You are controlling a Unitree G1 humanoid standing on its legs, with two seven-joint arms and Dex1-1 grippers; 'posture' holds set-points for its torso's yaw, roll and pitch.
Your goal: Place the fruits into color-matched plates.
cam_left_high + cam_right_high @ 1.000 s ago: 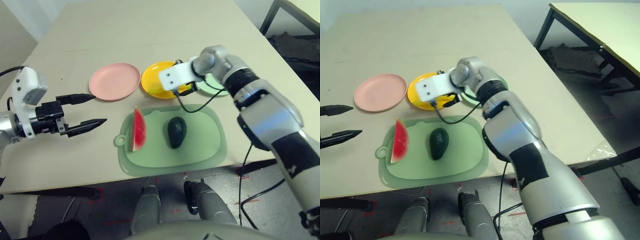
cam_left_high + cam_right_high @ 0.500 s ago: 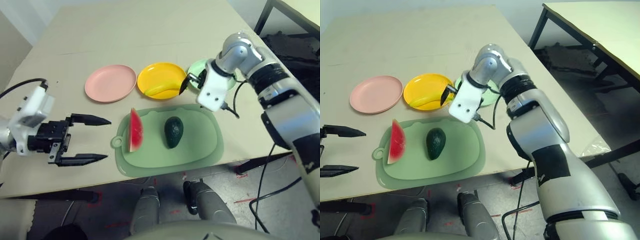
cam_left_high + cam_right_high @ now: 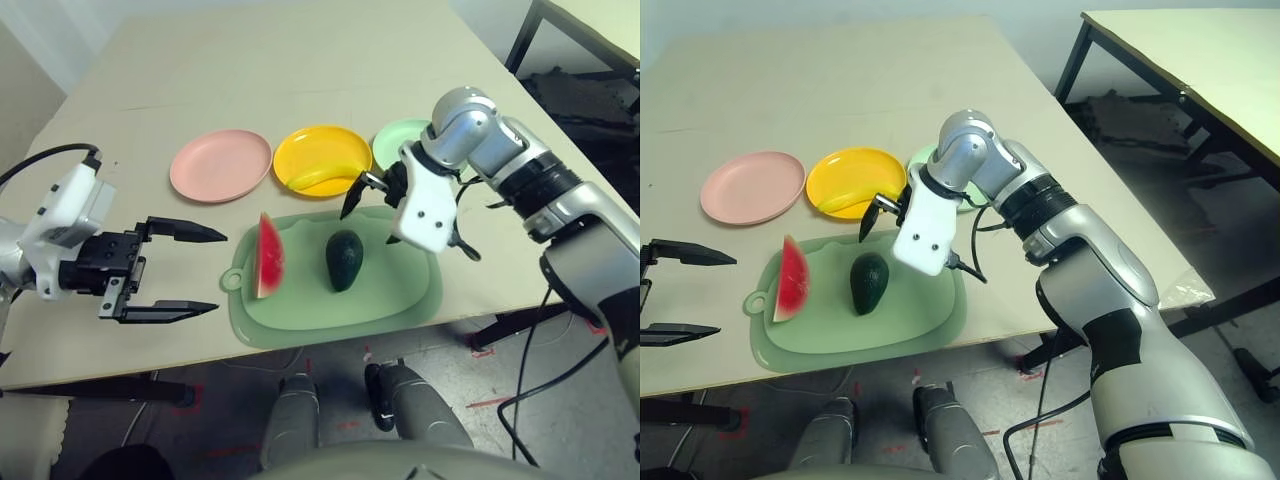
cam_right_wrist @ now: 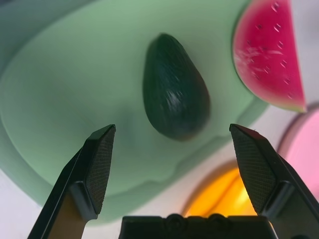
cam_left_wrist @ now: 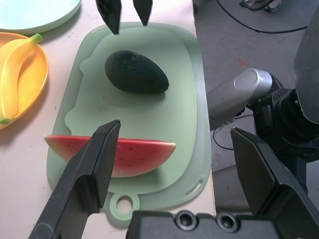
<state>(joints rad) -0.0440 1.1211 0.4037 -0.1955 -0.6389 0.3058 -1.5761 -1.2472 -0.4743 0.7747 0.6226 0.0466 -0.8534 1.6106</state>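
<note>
Banana (image 3: 325, 176) on yellow plate (image 3: 308, 142), avocado (image 3: 344, 260), watermelon (image 3: 269, 258)

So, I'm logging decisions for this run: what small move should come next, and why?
Probably ease the right end effector down around the avocado: its fingers are open above that fruit on the green mat, and the banana already lies on the yellow plate.

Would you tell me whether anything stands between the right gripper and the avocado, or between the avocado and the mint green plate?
Nothing visible separates the open right gripper from the avocado. Toward the mint green plate, though, the right gripper and its forearm appear to hang across the way.
</note>
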